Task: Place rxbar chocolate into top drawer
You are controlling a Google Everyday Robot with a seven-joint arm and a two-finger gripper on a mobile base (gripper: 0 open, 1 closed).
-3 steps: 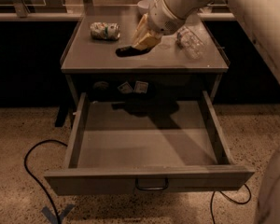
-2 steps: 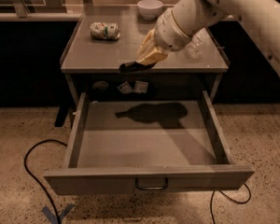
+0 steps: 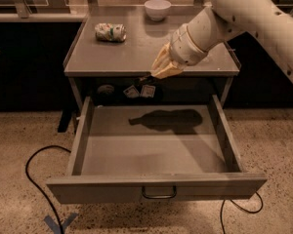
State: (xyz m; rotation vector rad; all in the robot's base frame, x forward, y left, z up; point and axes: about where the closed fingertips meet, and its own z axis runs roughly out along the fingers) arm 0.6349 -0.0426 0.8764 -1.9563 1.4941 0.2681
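My gripper (image 3: 161, 70), with tan fingers (image 3: 165, 62), hangs at the front edge of the grey cabinet top (image 3: 132, 57), above the back of the open top drawer. It is shut on the rxbar chocolate (image 3: 145, 77), of which only a dark end shows, sticking out to the lower left against the dark gap under the top. The top drawer (image 3: 156, 188) is pulled far out, with its curved handle (image 3: 158, 194) at the centre of the front panel. Nothing lies on its grey floor (image 3: 151, 152), only the arm's shadow.
A crushed green-white can (image 3: 110, 31) lies at the back left of the cabinet top and a white bowl (image 3: 157, 8) stands at the back centre. My white arm (image 3: 244, 9) covers the top's right side. A black cable (image 3: 36, 179) loops on the floor at the left.
My gripper has carried the bar from over the cabinet top forward and down to the top's front edge, above the open drawer. The drawer has not moved.
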